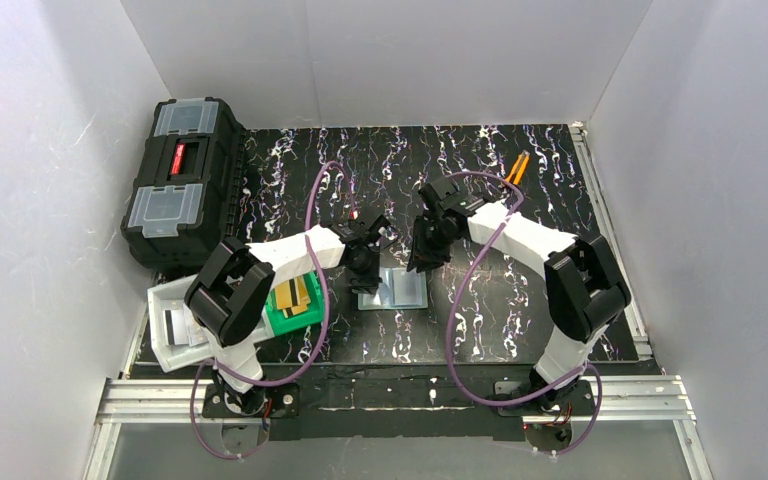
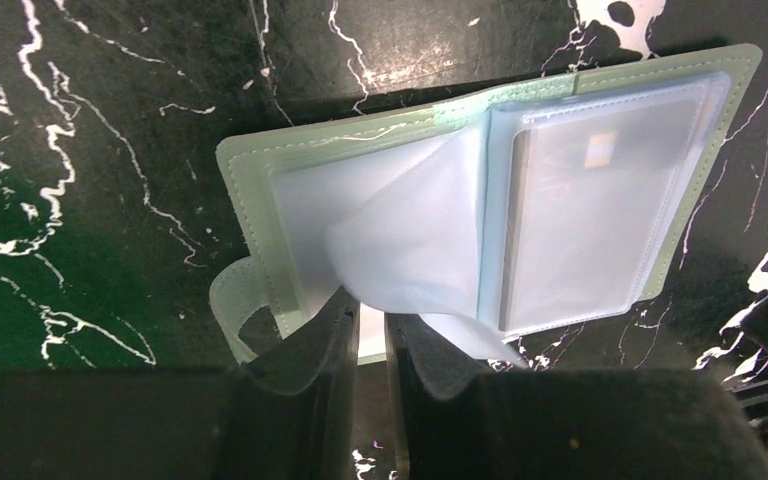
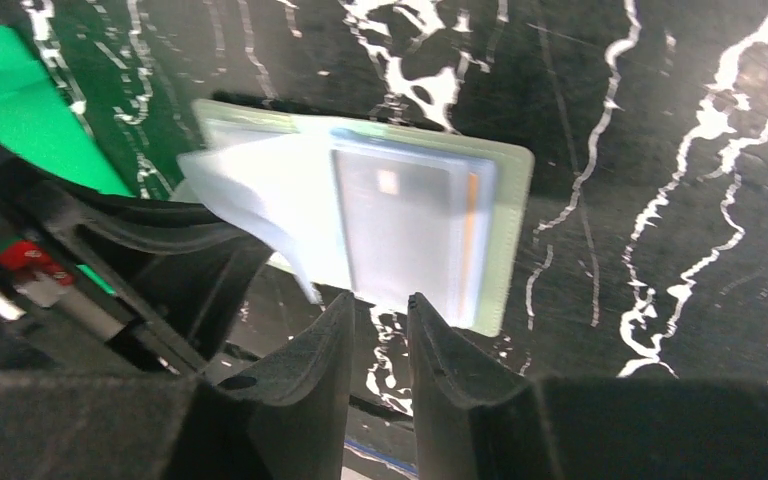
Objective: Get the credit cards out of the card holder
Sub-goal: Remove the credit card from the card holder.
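Carefully, with the card holder (image 1: 392, 288) lying open on the table (image 1: 500, 170) between both arms, pin its loose sleeve (image 2: 410, 250) using your left claw (image 2: 371, 340), nearly together (whether gripping, you cannot tell), while your right claw (image 3: 380, 330), slightly apart and empty, slides out the pocketed credit card (image 3: 400, 225).

One table (image 1: 480, 170), black with white marbled veining. Lying on it: card holder (image 1: 400, 289), spread open near the middle; black toolbox (image 1: 182, 180), far left; green bin (image 1: 285, 318) beside white bin (image 1: 165, 330), near left; orange-handled tool (image 1: 517, 167), far right.
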Available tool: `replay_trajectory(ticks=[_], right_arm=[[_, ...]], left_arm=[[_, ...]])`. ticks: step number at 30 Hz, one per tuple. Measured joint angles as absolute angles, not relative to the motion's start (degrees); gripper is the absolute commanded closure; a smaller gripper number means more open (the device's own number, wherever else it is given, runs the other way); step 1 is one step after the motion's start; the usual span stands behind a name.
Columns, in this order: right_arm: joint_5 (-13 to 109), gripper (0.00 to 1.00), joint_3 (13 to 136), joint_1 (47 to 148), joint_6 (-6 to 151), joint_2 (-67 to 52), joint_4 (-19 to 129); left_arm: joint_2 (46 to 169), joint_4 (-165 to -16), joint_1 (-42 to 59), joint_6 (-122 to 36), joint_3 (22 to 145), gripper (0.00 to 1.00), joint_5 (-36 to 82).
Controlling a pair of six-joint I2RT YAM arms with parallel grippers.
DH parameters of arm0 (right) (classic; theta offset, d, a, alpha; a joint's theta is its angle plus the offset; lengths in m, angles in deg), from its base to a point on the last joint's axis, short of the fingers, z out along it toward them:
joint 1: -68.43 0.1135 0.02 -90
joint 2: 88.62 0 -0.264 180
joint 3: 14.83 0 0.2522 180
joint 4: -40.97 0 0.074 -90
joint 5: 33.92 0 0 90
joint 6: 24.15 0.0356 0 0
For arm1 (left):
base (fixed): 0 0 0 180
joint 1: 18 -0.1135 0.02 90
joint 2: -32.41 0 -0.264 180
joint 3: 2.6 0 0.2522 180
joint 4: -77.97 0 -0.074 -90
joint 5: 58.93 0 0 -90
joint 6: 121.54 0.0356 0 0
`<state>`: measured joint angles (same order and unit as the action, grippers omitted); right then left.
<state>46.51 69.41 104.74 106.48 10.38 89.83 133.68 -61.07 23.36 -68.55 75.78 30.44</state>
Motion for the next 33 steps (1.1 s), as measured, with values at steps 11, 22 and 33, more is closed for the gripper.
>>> replay_trajectory(ticks=[11, 22, 33], right_arm=[[40.61, 0.69, 73.95, 106.27, 106.87, 19.38, 88.12], [35.61, 0.63, 74.45, 109.46, 109.25, 21.57, 84.82], [32.53, 0.61, 74.61, 110.93, 111.09, 26.01, 81.30]], left_arm=[[125.75, -55.98, 22.66, -67.77, 77.71, 0.83, 33.15], [121.95, -51.21, 21.40, -66.85, 79.63, 0.83, 33.77], [120.76, -49.18, 20.81, -66.94, 80.66, 0.83, 31.86]])
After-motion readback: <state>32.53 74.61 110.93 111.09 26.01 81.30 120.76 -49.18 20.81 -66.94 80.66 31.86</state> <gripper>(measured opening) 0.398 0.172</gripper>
